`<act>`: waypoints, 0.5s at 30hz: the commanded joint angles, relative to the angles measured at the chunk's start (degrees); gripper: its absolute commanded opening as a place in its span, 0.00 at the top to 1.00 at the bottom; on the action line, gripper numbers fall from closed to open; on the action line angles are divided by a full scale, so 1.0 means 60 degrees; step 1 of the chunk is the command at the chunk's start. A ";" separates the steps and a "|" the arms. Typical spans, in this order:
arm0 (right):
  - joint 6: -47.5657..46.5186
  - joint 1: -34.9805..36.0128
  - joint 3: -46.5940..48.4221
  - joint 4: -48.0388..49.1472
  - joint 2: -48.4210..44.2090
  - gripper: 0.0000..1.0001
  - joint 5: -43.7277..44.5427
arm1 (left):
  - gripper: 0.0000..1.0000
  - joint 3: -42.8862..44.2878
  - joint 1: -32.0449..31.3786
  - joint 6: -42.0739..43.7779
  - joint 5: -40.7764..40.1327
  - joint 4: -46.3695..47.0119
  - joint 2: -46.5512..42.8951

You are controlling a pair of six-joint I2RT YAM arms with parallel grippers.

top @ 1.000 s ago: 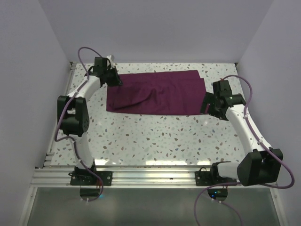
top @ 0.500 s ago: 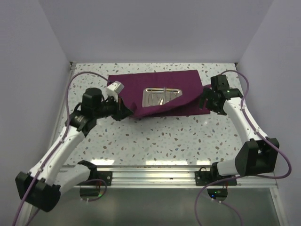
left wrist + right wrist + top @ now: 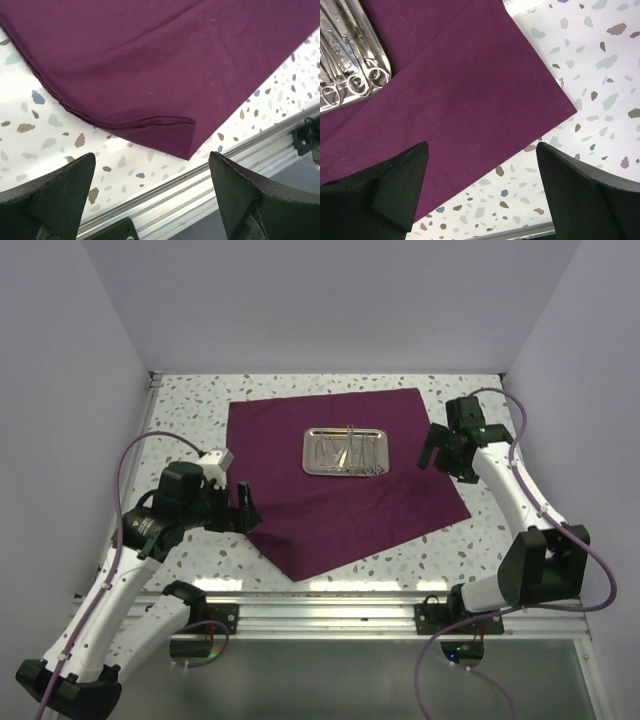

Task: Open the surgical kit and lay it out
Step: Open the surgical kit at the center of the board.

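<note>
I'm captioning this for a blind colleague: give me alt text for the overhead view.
A dark purple cloth lies spread open on a speckled table, with a steel tray of silver instruments on it. The left end effector and right end effector, both open, flank the cloth.

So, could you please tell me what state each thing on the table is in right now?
cloth: unfolded and spread on the table, near corner doubled over a little.
tray: uncovered, sitting on the cloth.
instruments: lying together in the tray, not laid out yet.
left claw: open, empty, over the cloth's left edge.
right claw: open, empty, over the cloth's right edge.
</note>
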 commanded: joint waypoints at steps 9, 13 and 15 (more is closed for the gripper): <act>0.0274 -0.0040 -0.1630 0.0148 -0.1220 0.02 -0.0292 | 0.01 0.1276 0.0053 -0.0620 -0.1509 0.0930 0.1053; 0.0478 -0.0171 -0.2552 0.0470 -0.1339 0.02 -0.0615 | 0.04 0.1130 0.0053 -0.0826 -0.1261 0.1881 0.1581; 0.0494 -0.0449 -0.2817 0.0587 -0.1281 0.02 -0.0688 | 0.08 0.0825 0.0053 -0.0855 -0.0810 0.2263 0.1684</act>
